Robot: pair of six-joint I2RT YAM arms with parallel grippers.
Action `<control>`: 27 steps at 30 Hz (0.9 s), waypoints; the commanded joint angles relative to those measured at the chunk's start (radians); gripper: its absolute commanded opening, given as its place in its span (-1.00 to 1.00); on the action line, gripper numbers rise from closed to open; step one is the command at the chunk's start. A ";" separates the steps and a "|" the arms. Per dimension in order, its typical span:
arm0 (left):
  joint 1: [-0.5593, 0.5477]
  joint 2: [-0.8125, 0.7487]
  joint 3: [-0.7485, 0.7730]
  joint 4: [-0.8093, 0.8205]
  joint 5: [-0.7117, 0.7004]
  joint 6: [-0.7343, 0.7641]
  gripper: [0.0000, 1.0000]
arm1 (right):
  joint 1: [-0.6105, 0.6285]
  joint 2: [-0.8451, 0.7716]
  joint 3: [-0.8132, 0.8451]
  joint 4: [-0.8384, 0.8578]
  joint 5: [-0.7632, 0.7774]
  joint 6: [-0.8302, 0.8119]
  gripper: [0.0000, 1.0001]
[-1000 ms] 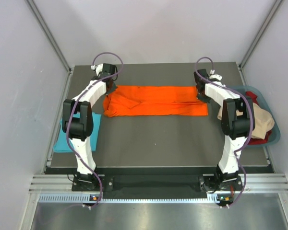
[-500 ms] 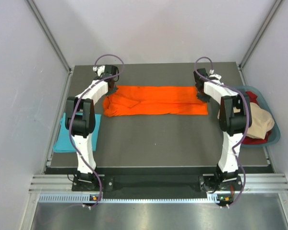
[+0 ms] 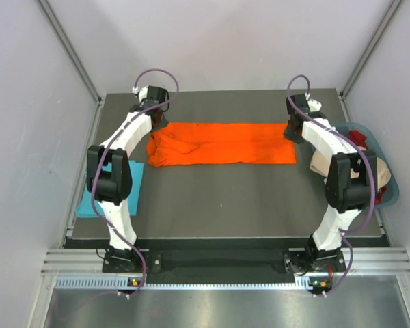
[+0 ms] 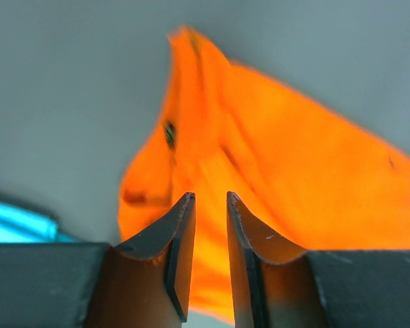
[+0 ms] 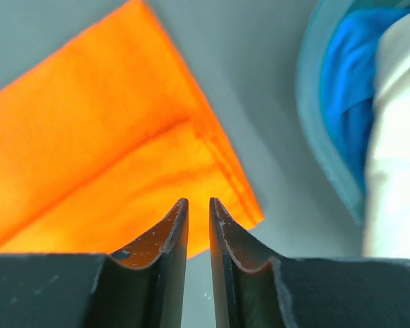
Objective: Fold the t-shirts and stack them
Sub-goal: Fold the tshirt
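- The jaws of the right gripper (image 5: 198, 201) stand a narrow slit apart, with nothing pinched between them.
- Beneath them lies the orange t-shirt (image 5: 102, 137), folded flat on the grey bench (image 5: 260, 102), its near corner just right of the jaws.
- At the upper right curves the rim of a light blue basket (image 5: 314, 116), holding a blue cloth (image 5: 352, 82) and a whitish cloth (image 5: 396, 157).

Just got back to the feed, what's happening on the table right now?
The orange t-shirt lies on the table folded into a long strip. The left pincer and right pincer hover at its two ends, jaws slightly parted, gripping nothing. The turquoise t-shirt lies flat at the table's left edge.
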 commanded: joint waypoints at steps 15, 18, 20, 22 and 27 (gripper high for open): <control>-0.038 -0.013 -0.189 0.090 0.332 -0.012 -0.29 | -0.014 0.136 -0.085 0.102 -0.001 -0.010 -0.61; -0.012 -0.004 -0.183 0.085 0.346 -0.028 -0.28 | -0.014 0.104 -0.120 0.088 0.052 0.022 -0.61; 0.020 -0.015 -0.193 0.119 0.371 -0.036 -0.27 | -0.014 0.086 -0.131 0.053 0.096 0.044 -0.59; 0.042 -0.012 -0.181 0.116 0.410 -0.045 -0.26 | -0.012 0.063 -0.147 0.057 0.093 0.041 -0.57; 0.056 -0.090 -0.218 0.096 0.427 -0.036 -0.24 | -0.012 0.000 -0.216 0.088 0.027 0.015 -0.53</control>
